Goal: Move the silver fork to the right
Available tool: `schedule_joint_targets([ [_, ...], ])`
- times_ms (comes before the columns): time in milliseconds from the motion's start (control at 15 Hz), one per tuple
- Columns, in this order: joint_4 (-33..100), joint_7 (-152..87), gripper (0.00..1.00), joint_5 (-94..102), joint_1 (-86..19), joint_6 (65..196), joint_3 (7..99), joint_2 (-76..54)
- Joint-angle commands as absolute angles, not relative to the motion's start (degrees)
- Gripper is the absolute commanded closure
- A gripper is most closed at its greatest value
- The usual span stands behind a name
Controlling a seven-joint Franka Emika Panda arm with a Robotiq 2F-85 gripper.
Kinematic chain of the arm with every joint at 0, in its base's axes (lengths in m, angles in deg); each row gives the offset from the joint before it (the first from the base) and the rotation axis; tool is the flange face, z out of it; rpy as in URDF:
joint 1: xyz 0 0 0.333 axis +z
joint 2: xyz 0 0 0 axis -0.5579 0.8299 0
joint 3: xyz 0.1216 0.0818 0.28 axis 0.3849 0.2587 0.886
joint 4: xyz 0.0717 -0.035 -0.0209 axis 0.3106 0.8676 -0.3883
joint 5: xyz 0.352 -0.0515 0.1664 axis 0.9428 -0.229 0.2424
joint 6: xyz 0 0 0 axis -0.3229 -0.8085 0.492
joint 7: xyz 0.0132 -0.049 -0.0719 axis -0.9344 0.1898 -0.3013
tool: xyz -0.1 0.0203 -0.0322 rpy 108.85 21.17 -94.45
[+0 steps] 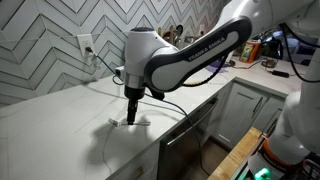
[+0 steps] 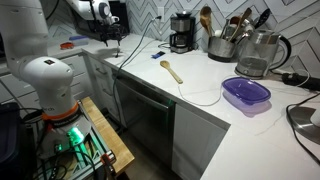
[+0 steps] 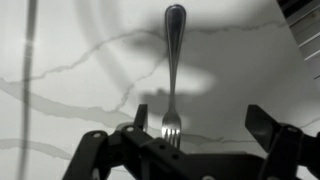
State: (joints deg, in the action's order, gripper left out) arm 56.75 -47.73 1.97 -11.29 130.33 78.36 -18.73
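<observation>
The silver fork (image 3: 173, 60) lies flat on the white marbled counter in the wrist view. Its handle points away from the camera and its tines sit just in front of the gripper body. My gripper (image 3: 200, 118) is open, low over the counter. The tines lie between the two fingers, close to the left finger and well apart from the right one. In an exterior view my gripper (image 1: 132, 114) points straight down at the counter (image 1: 70, 120), its tips above the surface. The fork is small but visible there.
A wall outlet (image 1: 85, 44) is behind the arm. A black cable (image 1: 180, 108) runs over the counter's front edge. A tan wooden spoon (image 2: 172, 71), a purple lidded container (image 2: 246, 93), a kettle (image 2: 258, 55) and a coffee maker (image 2: 181, 32) stand on the counter.
</observation>
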Motion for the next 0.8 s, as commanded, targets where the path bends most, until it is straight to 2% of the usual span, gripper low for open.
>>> schedule_joint_targets([
  [0, 53.1, -45.78, 0.0, 0.57, -10.57, 133.86, 78.41, -13.74],
  [733, 50.2, -41.43, 0.0, -5.95, -7.86, 142.65, 76.07, -7.19],
])
